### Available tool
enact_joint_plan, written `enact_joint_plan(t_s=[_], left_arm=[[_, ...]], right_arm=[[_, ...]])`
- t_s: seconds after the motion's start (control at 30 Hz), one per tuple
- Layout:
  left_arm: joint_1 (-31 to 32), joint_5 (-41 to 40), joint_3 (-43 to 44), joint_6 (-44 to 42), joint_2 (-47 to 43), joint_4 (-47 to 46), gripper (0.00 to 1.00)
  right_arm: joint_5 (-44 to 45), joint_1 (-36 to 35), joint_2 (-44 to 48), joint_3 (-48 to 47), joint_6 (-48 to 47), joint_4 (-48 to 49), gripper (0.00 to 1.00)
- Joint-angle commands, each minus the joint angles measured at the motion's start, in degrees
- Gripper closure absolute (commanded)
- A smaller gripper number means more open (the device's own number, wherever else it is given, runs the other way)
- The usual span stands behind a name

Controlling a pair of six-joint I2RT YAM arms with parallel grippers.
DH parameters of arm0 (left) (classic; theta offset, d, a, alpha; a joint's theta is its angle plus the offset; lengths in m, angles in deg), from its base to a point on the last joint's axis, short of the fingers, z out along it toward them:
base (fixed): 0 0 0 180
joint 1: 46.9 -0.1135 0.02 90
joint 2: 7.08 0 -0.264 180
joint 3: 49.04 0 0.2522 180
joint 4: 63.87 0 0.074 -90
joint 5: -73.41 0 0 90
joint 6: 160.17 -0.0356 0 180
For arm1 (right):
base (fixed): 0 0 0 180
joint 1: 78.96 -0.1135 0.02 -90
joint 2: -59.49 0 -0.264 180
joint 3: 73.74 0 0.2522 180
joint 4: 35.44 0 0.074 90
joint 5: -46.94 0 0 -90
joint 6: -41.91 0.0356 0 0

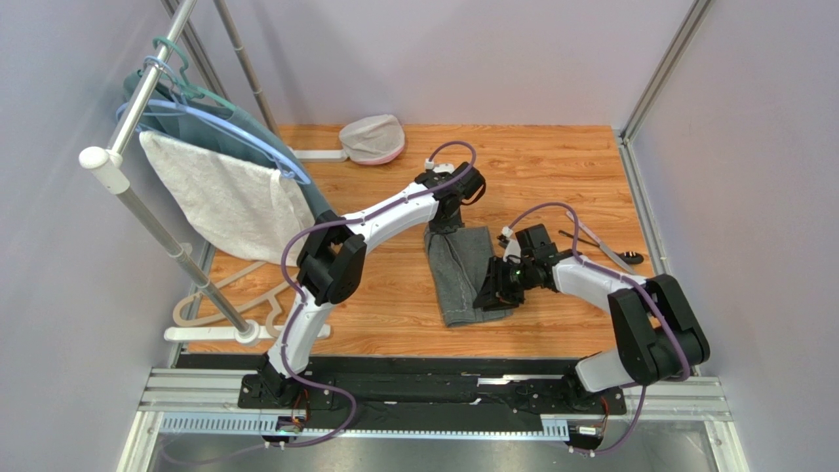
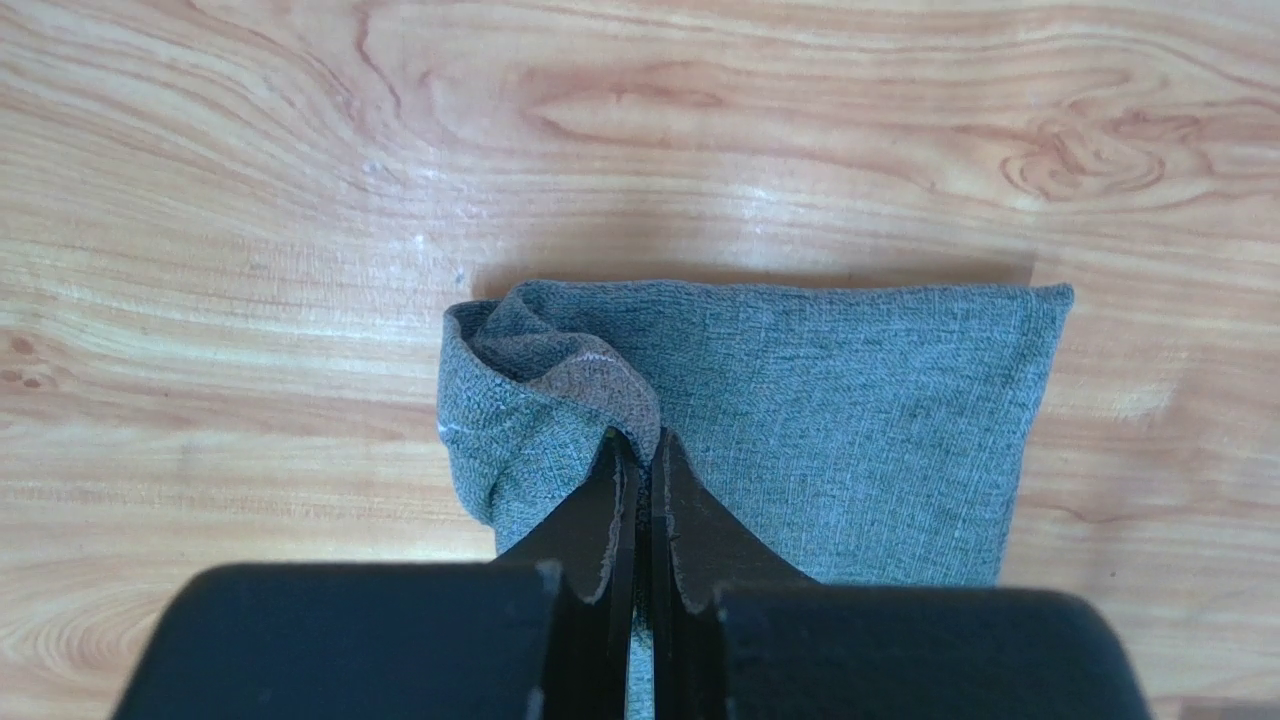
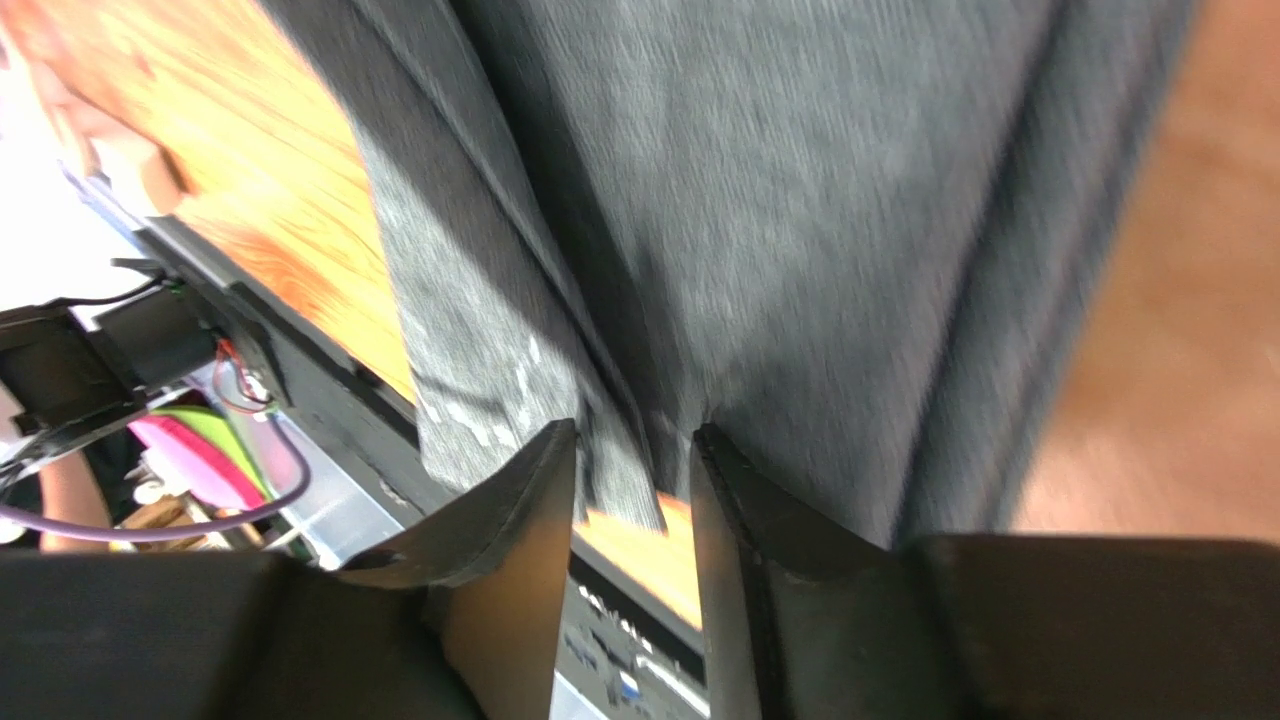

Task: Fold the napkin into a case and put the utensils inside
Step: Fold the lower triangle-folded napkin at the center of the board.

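The dark grey napkin (image 1: 463, 275) lies folded into a narrow strip at the middle of the wooden table. My left gripper (image 1: 445, 224) is at its far end, shut on a raised fold of the napkin (image 2: 842, 420), with the cloth pinched between the fingertips of that gripper (image 2: 639, 438). My right gripper (image 1: 489, 295) is at the strip's near right corner. Its jaws stand apart, and a corner of the napkin (image 3: 751, 195) hangs loose in the gap of the gripper (image 3: 634, 432). The utensils (image 1: 622, 258), one black and one silver, lie on the table to the right.
A rack at the left carries a white towel (image 1: 226, 197) and a teal garment (image 1: 286, 162) on hangers. More hangers (image 1: 222, 305) lie on the table's left edge. A pale rounded cap-like object (image 1: 372, 138) sits at the back. Grey walls enclose the table.
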Motion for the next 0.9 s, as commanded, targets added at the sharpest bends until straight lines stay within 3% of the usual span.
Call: enact_joint_plan(t_s=[0.0, 0.17, 0.27, 0.47, 0.67, 0.87], left_arm=[[0.12, -1.81, 3.00, -0.81, 1.17, -2.16, 1.00], [0.47, -0.67, 3.09, -1.25, 1.88, -3.82, 1.00], [0.56, -0.49, 3.18, -1.51, 2.32, -4.53, 1.00], [0.56, -0.05, 3.09, -2.65, 2.41, -6.37, 1.00], [0.56, 0.21, 2.12, -5.98, 2.58, -9.09, 1.00], [0.48, 0.65, 3.88, -9.15, 4.16, -10.50, 0.99]], right_arm=[[4.94, -0.10, 5.16, -4.22, -2.76, -7.95, 0.60], [9.08, -0.54, 7.80, -6.33, -4.70, -12.17, 0.56], [5.58, -0.89, 7.55, -6.07, -4.17, -8.85, 0.55], [-3.12, -2.73, -0.70, -5.98, 0.30, 5.04, 0.65], [-1.38, -3.08, -5.90, -9.40, -0.48, 6.55, 0.73], [6.52, -2.91, -8.54, -7.39, 1.36, 6.99, 0.86]])
